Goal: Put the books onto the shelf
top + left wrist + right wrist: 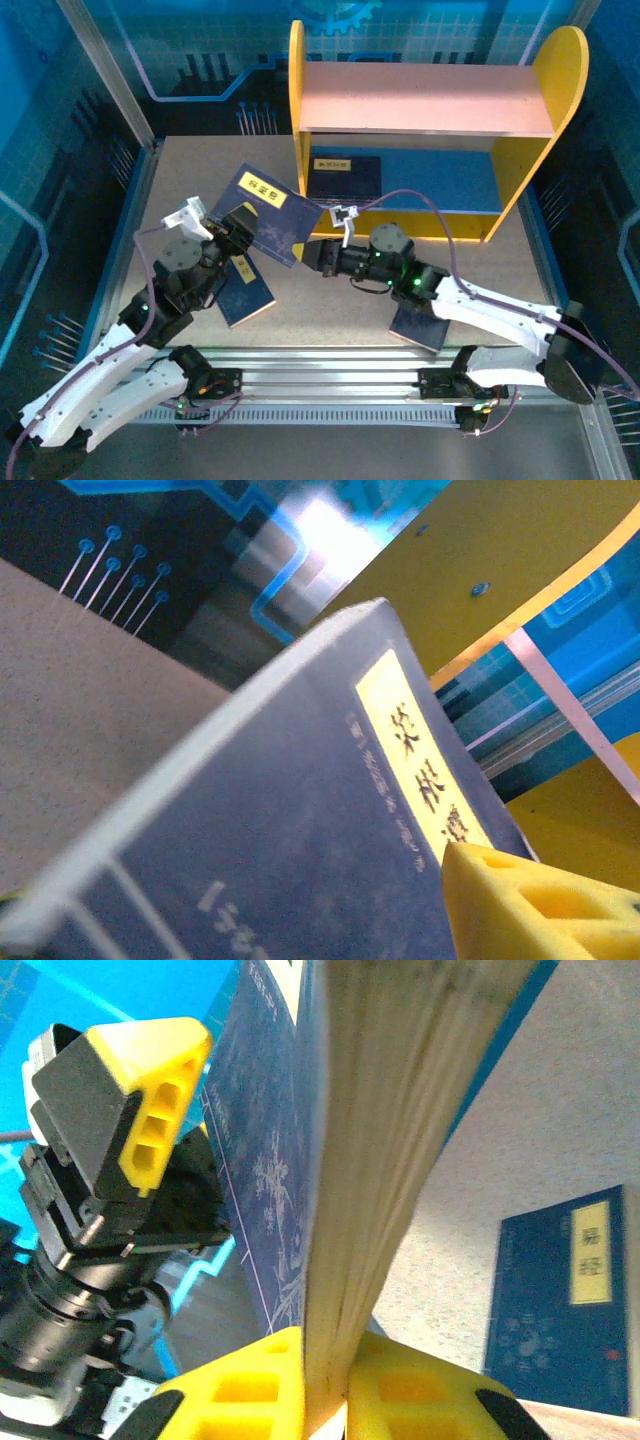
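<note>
Right pincer: mine, clenched on the page edge of the raised book, tilted above mid-table.
Left pincer: mine, released, one finger just off that book's cover.
Shelf: far side; a shelved book lies on its blue lower board.
Table: a left book and a right book lie flat near my arms.

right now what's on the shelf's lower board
On the shelf, one navy book lies flat on the left part of the blue lower board. The top board covers its rear, so anything back there is hidden.
</note>
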`<control>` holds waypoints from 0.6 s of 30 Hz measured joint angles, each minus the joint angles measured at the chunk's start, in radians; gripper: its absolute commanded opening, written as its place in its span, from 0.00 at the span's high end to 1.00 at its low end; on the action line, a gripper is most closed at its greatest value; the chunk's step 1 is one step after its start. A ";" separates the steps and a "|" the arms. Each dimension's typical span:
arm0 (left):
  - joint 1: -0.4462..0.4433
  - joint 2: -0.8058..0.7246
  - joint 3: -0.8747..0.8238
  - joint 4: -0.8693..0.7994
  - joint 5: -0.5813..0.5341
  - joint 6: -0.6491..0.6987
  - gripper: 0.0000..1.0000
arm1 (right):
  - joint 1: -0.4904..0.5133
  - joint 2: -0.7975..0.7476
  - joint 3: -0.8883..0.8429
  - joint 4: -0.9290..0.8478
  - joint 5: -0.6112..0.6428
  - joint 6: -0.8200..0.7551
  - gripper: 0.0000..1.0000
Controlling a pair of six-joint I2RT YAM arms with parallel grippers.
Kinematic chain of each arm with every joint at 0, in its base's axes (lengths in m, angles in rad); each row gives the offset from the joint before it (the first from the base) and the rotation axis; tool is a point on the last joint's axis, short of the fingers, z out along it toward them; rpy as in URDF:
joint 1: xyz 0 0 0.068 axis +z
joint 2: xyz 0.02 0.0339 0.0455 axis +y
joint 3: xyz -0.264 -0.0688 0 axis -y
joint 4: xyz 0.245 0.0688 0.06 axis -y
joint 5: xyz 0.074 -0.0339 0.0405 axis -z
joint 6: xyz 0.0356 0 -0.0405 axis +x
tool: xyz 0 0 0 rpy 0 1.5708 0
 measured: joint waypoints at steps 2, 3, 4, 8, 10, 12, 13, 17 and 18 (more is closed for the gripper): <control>0.016 0.014 0.052 -0.079 0.016 0.001 0.34 | -0.042 -0.043 0.005 -0.089 -0.041 -0.046 0.86; 0.031 0.022 0.078 -0.114 0.034 0.001 0.34 | -0.065 -0.066 0.010 -0.138 -0.062 -0.068 0.86; 0.049 0.028 0.094 -0.139 0.059 0.002 0.34 | -0.087 -0.086 0.013 -0.180 -0.082 -0.090 0.86; 0.180 0.047 0.111 -0.188 0.257 0.003 0.35 | -0.167 -0.142 0.059 -0.368 -0.176 -0.180 0.87; 0.238 0.076 0.117 -0.203 0.377 0.005 0.38 | -0.200 -0.161 0.082 -0.438 -0.219 -0.220 0.86; 0.268 0.129 0.135 -0.220 0.491 0.019 0.39 | -0.233 -0.181 0.098 -0.507 -0.268 -0.259 0.86; 0.273 0.157 0.142 -0.220 0.541 0.026 0.40 | -0.245 -0.187 0.104 -0.533 -0.287 -0.274 0.86; 0.277 0.238 0.147 -0.214 0.718 0.047 0.41 | -0.298 -0.199 0.120 -0.622 -0.359 -0.319 0.87; 0.277 0.247 0.147 -0.209 0.750 0.050 0.42 | -0.310 -0.199 0.120 -0.635 -0.375 -0.326 0.87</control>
